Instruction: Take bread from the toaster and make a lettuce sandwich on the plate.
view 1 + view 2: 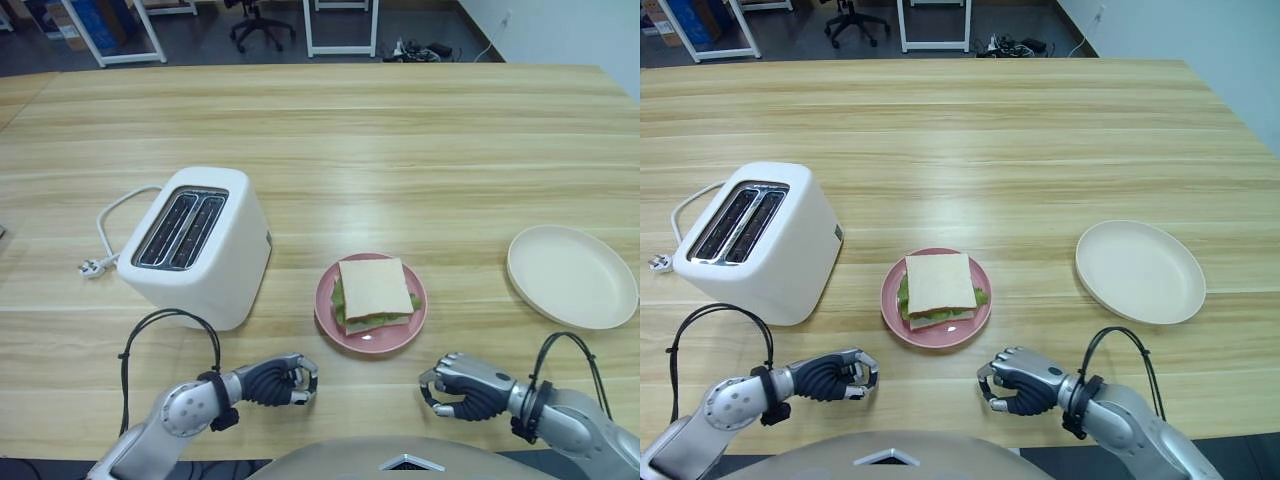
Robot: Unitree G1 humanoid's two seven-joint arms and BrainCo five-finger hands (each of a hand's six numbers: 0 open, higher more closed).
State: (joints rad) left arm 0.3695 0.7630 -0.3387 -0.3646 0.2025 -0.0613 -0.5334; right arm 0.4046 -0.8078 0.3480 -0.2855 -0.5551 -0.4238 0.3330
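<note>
A white toaster [197, 245] stands at the left of the wooden table, its two slots dark with no bread showing. On the pink plate [330, 318] in the middle lies a sandwich [374, 292]: white bread on top, green lettuce showing at its edges. My left hand [282, 380] rests low near the table's front edge, below the toaster's right side, fingers curled and holding nothing. My right hand [462, 386] sits at the front right of the pink plate, also curled and empty.
A cream plate [570, 275] lies at the right of the table. The toaster's white cord and plug [97, 264] trail off to its left. Office chair legs and white frames stand beyond the far table edge.
</note>
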